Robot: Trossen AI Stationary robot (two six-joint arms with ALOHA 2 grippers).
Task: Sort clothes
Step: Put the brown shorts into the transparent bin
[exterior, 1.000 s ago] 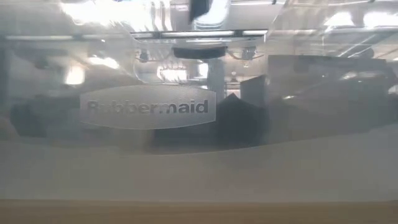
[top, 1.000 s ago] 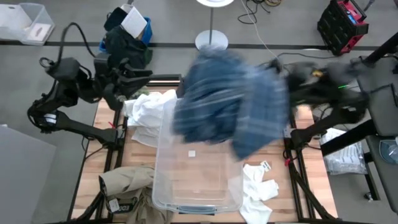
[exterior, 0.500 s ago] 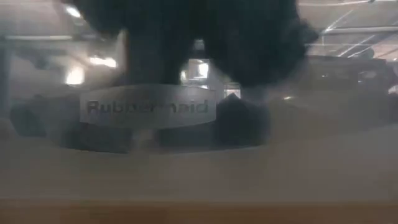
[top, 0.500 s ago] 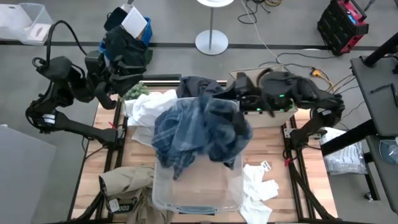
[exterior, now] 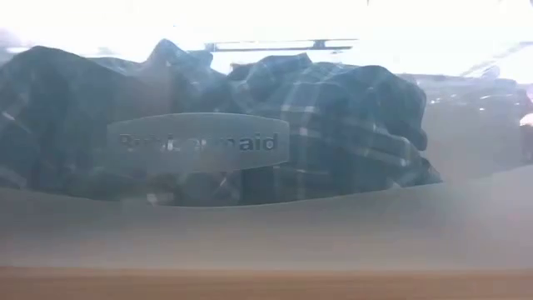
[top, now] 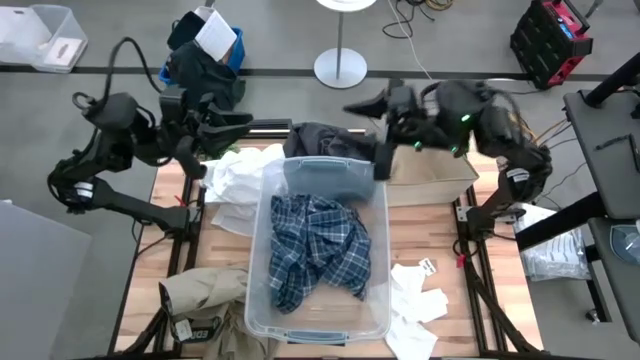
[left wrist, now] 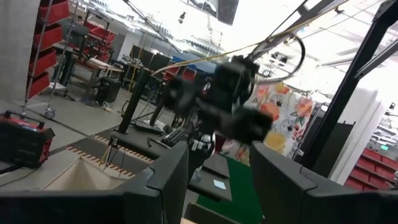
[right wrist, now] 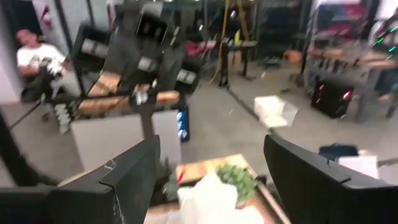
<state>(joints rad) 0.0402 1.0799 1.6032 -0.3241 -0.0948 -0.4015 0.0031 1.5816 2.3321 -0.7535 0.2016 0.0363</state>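
**Plaid shirt in bin, both grippers empty and raised**

Right gripper (top: 362, 104) is held above the far edge of the worktop, beyond the bin's far rim; jaws are spread wide with nothing between them, as seen in the right wrist view, where the fingers (right wrist: 134, 168) are set well apart. Left gripper (top: 238, 121) is held over the far left corner of the worktop, above the white pile; jaws are likewise parted and empty, with fingers (left wrist: 168, 180) seen apart in the left wrist view. Both arms are pointed toward each other across the far side.

The blue-and-white plaid shirt (top: 315, 248) is crumpled inside the clear plastic bin (top: 258, 300) at the middle of the worktop (top: 480, 300). Through the bin's front wall in the low view, the shirt (exterior: 333, 117) is seen heaped behind the moulded brand label (exterior: 198, 142).

A dark grey piece (top: 328, 140) is draped at the bin's far rim. White pieces (top: 238, 185) are piled just left of the bin, touching its side. A tan khaki piece (top: 205, 295) is laid at the near left corner. Small white pieces (top: 415, 300) are scattered right of the bin, near the front. A cardboard box (top: 430, 178) is seen under the right arm. A small green plant (right wrist: 235, 177) is visible in the right wrist view beside white cloth.
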